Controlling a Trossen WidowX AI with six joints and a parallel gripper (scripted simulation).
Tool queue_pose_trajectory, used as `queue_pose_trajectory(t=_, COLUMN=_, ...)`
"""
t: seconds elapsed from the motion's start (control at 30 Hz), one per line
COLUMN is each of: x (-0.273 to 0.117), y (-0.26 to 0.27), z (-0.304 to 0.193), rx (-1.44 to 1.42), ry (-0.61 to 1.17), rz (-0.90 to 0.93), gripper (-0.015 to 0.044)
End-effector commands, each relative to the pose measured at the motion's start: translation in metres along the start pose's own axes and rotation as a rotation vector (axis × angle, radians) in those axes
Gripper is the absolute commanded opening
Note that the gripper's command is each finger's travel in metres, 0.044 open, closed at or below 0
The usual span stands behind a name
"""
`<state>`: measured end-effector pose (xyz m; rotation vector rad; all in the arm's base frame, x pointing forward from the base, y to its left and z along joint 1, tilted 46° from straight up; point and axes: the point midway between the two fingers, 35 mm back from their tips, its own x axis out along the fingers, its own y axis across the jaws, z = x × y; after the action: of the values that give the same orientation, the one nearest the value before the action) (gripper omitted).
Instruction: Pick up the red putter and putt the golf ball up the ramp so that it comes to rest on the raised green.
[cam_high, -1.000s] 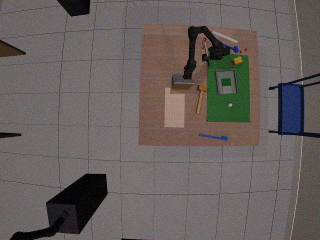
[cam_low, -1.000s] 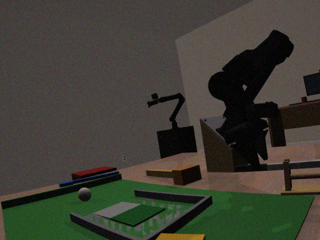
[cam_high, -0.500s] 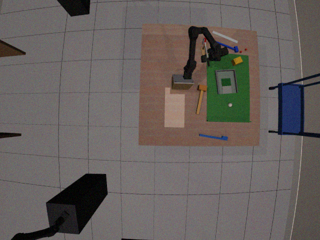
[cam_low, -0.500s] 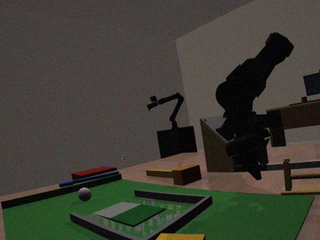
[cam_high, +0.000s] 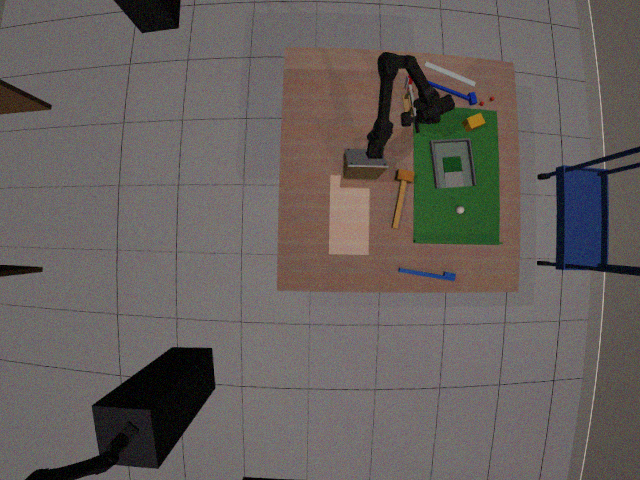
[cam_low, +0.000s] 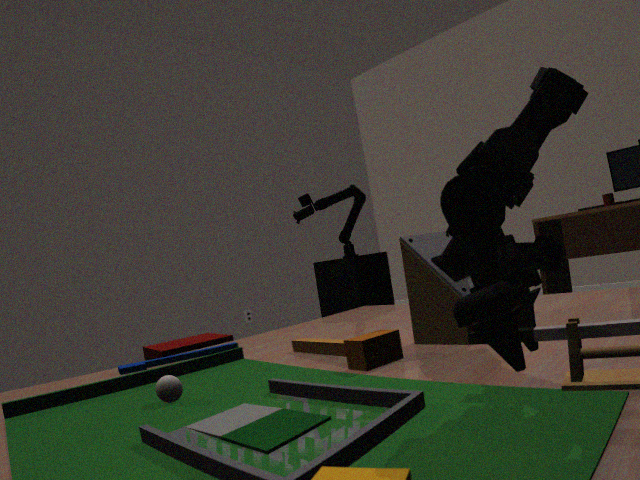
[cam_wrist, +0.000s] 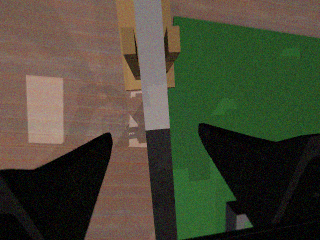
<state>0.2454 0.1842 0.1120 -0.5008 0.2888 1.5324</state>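
The red putter (cam_high: 409, 80) (cam_low: 594, 330) (cam_wrist: 153, 95) lies on a wooden stand (cam_high: 406, 103) (cam_low: 575, 356) (cam_wrist: 173, 42); its grey shaft and black grip run between my fingers in the wrist view. My gripper (cam_low: 525, 357) (cam_wrist: 156, 132) is open, a finger on each side of the putter with gaps between; its fingertips are hidden in the top view. The white golf ball (cam_high: 460, 210) (cam_low: 169, 388) rests on the green mat (cam_high: 457, 232) (cam_low: 77, 439) before the pale ramp (cam_high: 454, 179) (cam_low: 235, 417). The raised green (cam_high: 452, 164) (cam_low: 276, 429) adjoins the ramp, inside grey walls.
A wooden mallet (cam_high: 404, 175) (cam_low: 373, 351) lies beside the mat, near my arm's base (cam_high: 364, 165). A yellow block (cam_high: 475, 121) (cam_low: 361, 472) is at the mat's far end. A blue mallet (cam_high: 473, 97), a white bar (cam_high: 449, 73) and small red balls (cam_high: 492, 98) lie beyond it.
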Motion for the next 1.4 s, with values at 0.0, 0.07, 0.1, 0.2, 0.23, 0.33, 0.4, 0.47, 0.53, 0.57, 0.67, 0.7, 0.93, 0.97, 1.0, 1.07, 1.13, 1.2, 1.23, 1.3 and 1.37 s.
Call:
queue_pose_trajectory(t=0.0, x=0.000, y=0.000, z=0.000, rx=-0.001, ry=0.000, rz=-0.001, gripper=0.0282)
queue_pose_trajectory(t=0.07, x=0.000, y=0.000, z=0.000, rx=-0.001, ry=0.000, rz=-0.001, gripper=0.0230)
queue_pose_trajectory(t=0.1, x=0.000, y=0.000, z=0.000, rx=-0.001, ry=0.000, rz=-0.001, gripper=0.0204)
queue_pose_trajectory(t=0.2, x=0.000, y=0.000, z=0.000, rx=-0.001, ry=0.000, rz=-0.001, gripper=0.0125)
queue_pose_trajectory(t=0.23, x=0.000, y=0.000, z=0.000, rx=-0.001, ry=0.000, rz=-0.001, gripper=0.0099)
queue_pose_trajectory(t=0.33, x=0.000, y=0.000, z=0.000, rx=-0.001, ry=0.000, rz=-0.001, gripper=0.0040)
queue_pose_trajectory(t=0.4, x=0.000, y=0.000, z=0.000, rx=-0.001, ry=0.000, rz=-0.001, gripper=0.0026)
queue_pose_trajectory(t=0.47, x=0.000, y=0.000, z=0.000, rx=-0.001, ry=0.000, rz=-0.001, gripper=0.0013)
queue_pose_trajectory(t=0.53, x=0.000, y=0.000, z=0.000, rx=-0.001, ry=0.000, rz=-0.001, gripper=0.0000)
queue_pose_trajectory(t=0.57, x=-0.001, y=0.000, z=0.000, rx=-0.001, ry=0.000, rz=-0.001, gripper=0.0000)
queue_pose_trajectory(t=0.67, x=-0.006, y=-0.002, z=0.000, rx=-0.002, ry=0.005, rz=0.000, gripper=0.0000)
queue_pose_trajectory(t=0.7, x=-0.009, y=-0.002, z=0.001, rx=-0.002, ry=0.008, rz=0.000, gripper=0.0000)
queue_pose_trajectory(t=0.93, x=-0.037, y=-0.005, z=0.004, rx=-0.002, ry=0.020, rz=0.004, gripper=0.0000)
queue_pose_trajectory(t=0.97, x=-0.041, y=-0.005, z=0.005, rx=-0.002, ry=0.021, rz=0.004, gripper=0.0000)
queue_pose_trajectory(t=1.0, x=-0.045, y=-0.005, z=0.006, rx=-0.002, ry=0.022, rz=0.005, gripper=0.0000)
queue_pose_trajectory(t=1.07, x=-0.053, y=-0.005, z=0.008, rx=-0.001, ry=0.022, rz=0.005, gripper=0.0000)
queue_pose_trajectory(t=1.13, x=-0.061, y=-0.005, z=0.011, rx=-0.001, ry=0.021, rz=0.005, gripper=0.0000)
queue_pose_trajectory(t=1.2, x=-0.069, y=-0.004, z=0.013, rx=0.000, ry=0.019, rz=0.005, gripper=0.0000)
queue_pose_trajectory(t=1.23, x=-0.074, y=-0.004, z=0.015, rx=0.000, ry=0.017, rz=0.005, gripper=0.0000)
queue_pose_trajectory(t=1.3, x=-0.082, y=-0.003, z=0.019, rx=0.001, ry=0.014, rz=0.004, gripper=0.0000)
queue_pose_trajectory(t=1.37, x=-0.090, y=-0.002, z=0.022, rx=0.002, ry=0.009, rz=0.003, gripper=0.0000)
